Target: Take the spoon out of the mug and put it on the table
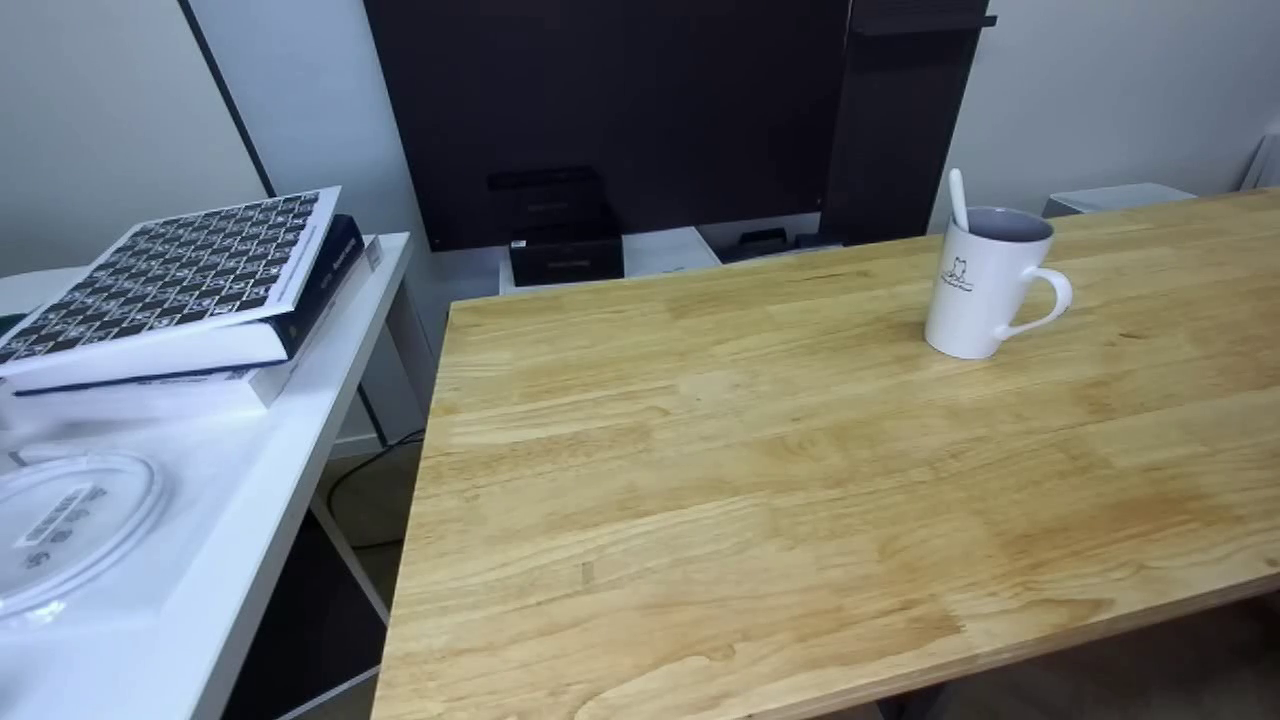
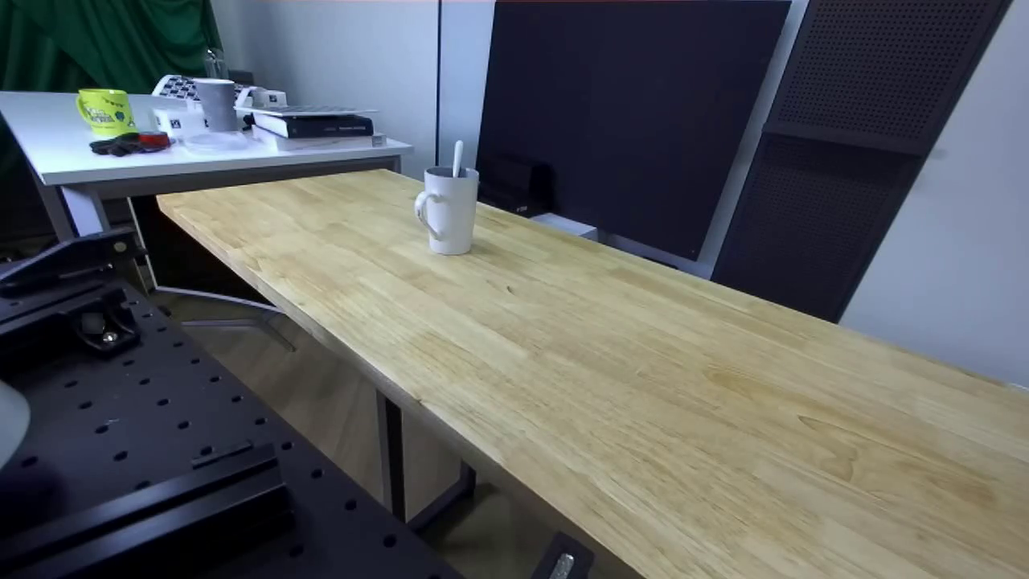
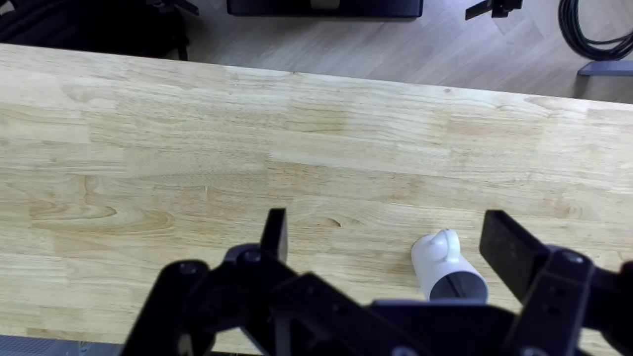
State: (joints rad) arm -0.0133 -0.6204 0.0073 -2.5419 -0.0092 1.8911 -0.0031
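Observation:
The white mug stands upright on the light wooden table, in both exterior views (image 1: 985, 285) (image 2: 450, 213), near its back edge; the table also shows in both (image 1: 700, 480) (image 2: 683, 386). The spoon leans in the mug, with its pale handle end above the rim (image 1: 958, 200) (image 2: 457, 158). My gripper (image 3: 385, 216) is open and empty in the wrist view, above the table (image 3: 198, 148). The mug (image 3: 440, 259) lies between the fingers in that view, nearer the right one, and below them. The gripper's body covers part of the mug's rim; only a dark streak shows inside.
A white side table (image 1: 290, 450) holds stacked books (image 1: 180, 290) and a round white item (image 1: 80, 530). A yellow-green mug (image 2: 107, 112) and a grey cup (image 2: 217, 104) also stand there. A black perforated base plate (image 2: 193, 386) and dark panels (image 2: 619, 121) flank the wooden table.

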